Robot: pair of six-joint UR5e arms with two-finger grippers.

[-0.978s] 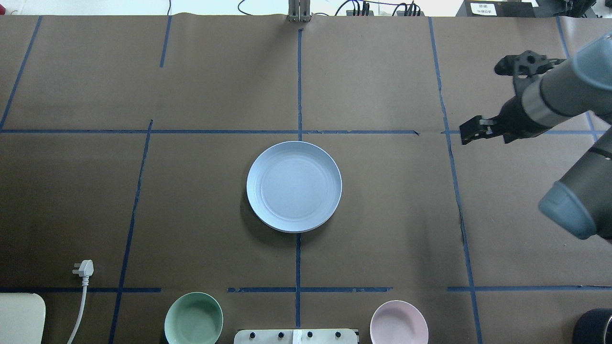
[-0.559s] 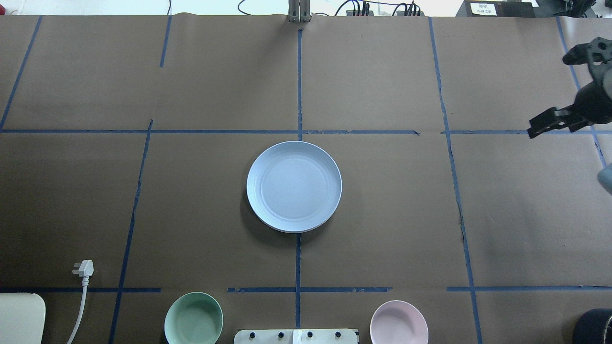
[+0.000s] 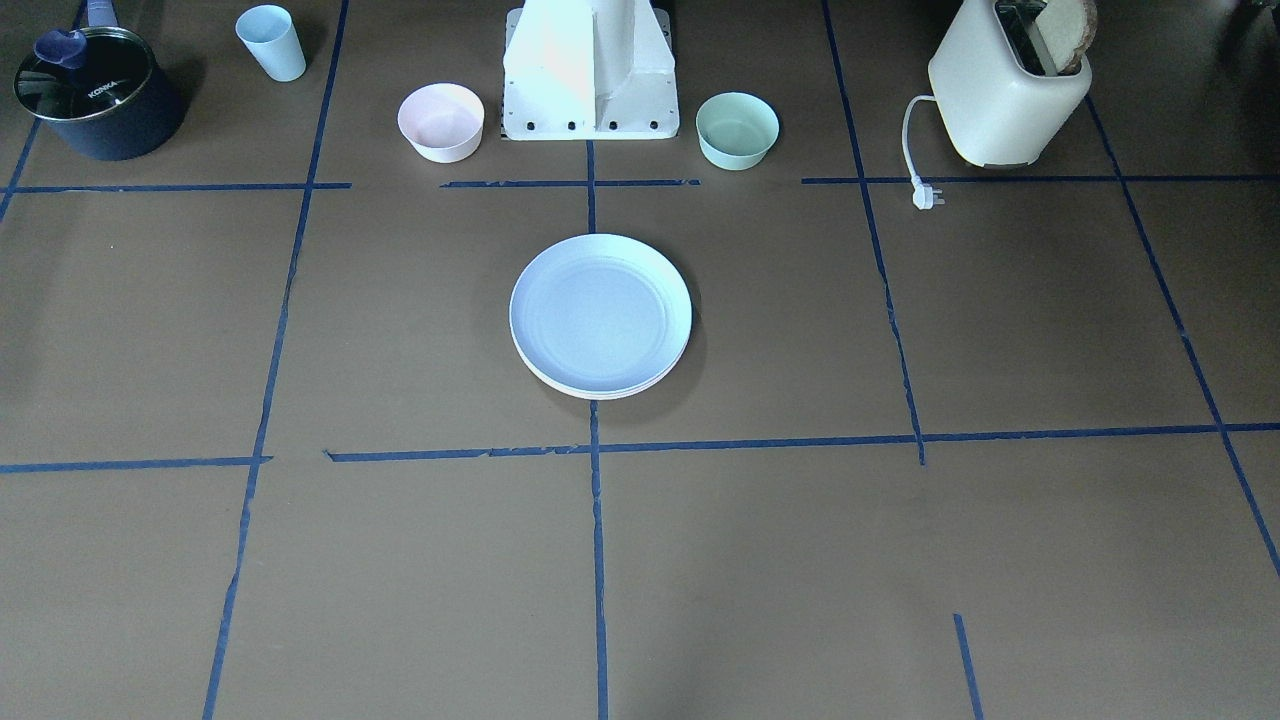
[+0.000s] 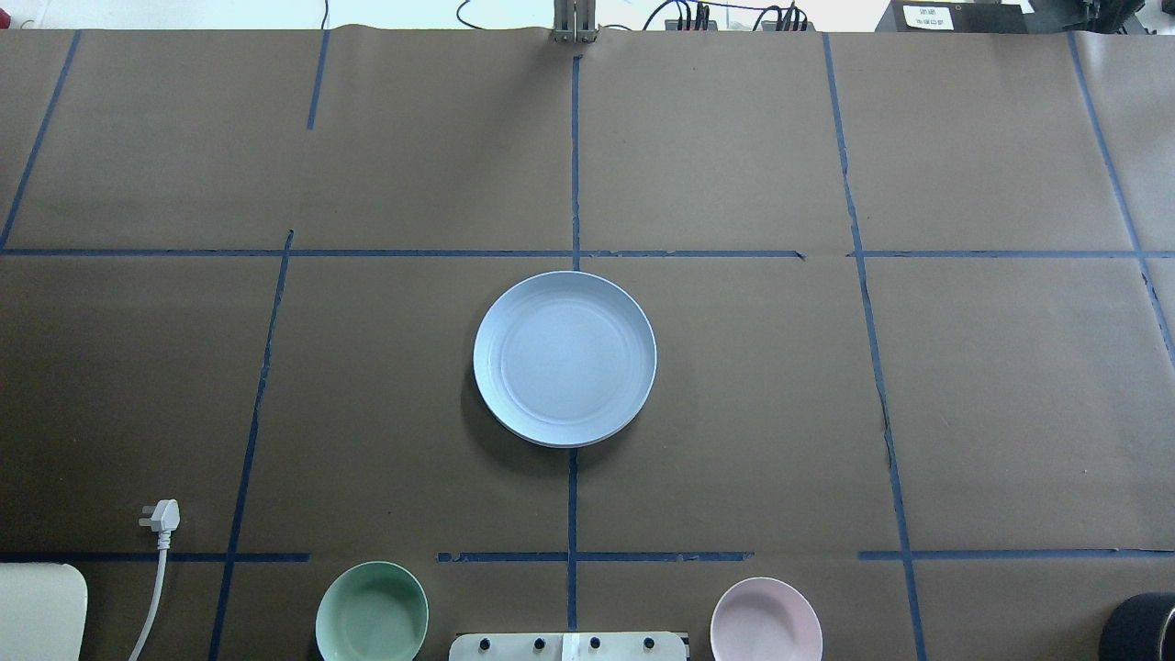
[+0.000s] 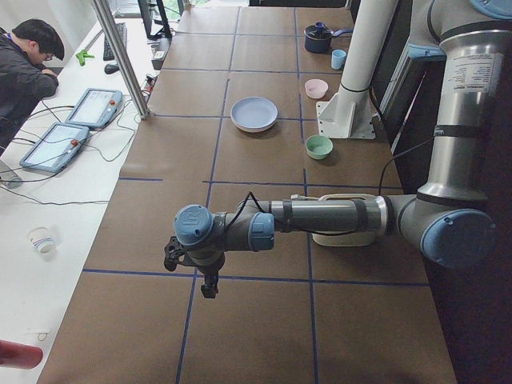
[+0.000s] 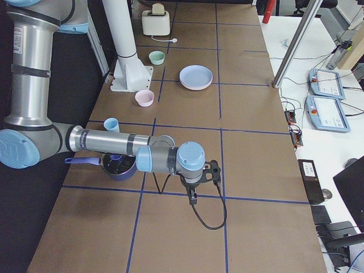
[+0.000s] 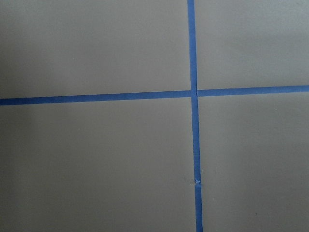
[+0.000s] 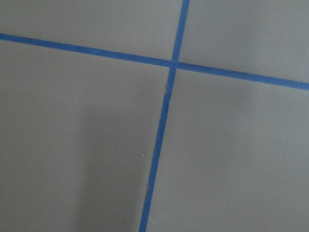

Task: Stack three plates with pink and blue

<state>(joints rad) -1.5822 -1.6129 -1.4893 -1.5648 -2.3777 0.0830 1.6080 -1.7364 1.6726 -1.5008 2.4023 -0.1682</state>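
My left claw (image 5: 210, 284) and right claw (image 6: 192, 199) hang over taped crossings at opposite ends of the table (image 4: 1010, 413). Both are wide open and neither holds anything. Well apart from both, at the table's middle, sits the blue-topped plate stack (image 4: 565, 358), with the green bowl (image 4: 372, 613) and pink bowl (image 4: 766, 620) near my base.

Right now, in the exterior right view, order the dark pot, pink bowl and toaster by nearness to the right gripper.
From the right gripper:
1. dark pot, near table end
2. pink bowl, mid-table
3. toaster, far end
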